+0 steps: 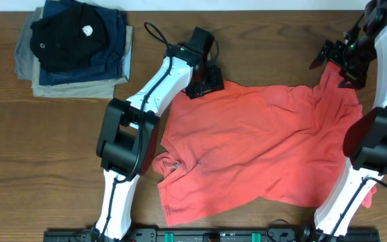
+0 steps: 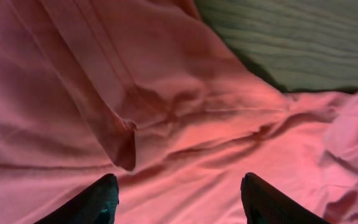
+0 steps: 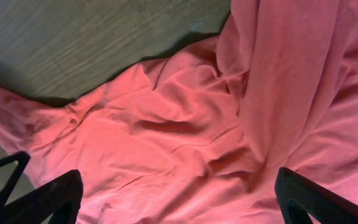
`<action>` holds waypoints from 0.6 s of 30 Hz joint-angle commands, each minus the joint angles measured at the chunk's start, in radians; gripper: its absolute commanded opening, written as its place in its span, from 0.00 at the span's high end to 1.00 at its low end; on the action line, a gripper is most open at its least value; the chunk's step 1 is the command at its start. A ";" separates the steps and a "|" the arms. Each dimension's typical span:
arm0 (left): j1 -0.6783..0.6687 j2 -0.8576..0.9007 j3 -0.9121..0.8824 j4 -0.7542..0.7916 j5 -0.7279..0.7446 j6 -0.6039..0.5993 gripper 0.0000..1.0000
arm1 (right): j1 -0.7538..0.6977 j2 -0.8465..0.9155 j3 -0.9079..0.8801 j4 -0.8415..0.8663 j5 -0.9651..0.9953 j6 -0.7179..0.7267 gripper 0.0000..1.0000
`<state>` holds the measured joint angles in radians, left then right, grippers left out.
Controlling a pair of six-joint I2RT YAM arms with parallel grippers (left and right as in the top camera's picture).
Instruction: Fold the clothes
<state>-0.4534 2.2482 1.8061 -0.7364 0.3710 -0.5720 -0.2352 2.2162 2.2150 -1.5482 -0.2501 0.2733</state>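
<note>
no legible text, white mark on black garment unreadable

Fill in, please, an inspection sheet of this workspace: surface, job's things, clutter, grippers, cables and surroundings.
Surface: dark wood-grain table.
Job's things: coral-red T-shirt, spread out but wrinkled, not yet folded; bunched midway along its left edge.
Clutter: stack of folded garments, black on navy on khaki, at the far left corner, apart from the T-shirt.
Grippers: left gripper open, low over the T-shirt's far left edge; right gripper open, over its far right part.
Cables: black cable looping over the table behind the left arm.
Surroundings: black rail along the near edge; white strip beyond the far edge.
</note>
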 commanded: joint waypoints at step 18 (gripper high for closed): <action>0.005 0.054 0.000 0.058 -0.025 0.024 0.74 | 0.008 -0.017 0.006 -0.001 0.044 -0.021 0.03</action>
<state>-0.4526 2.2986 1.8061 -0.6861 0.3599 -0.5579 -0.2333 2.2162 2.2150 -1.5478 -0.2123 0.2726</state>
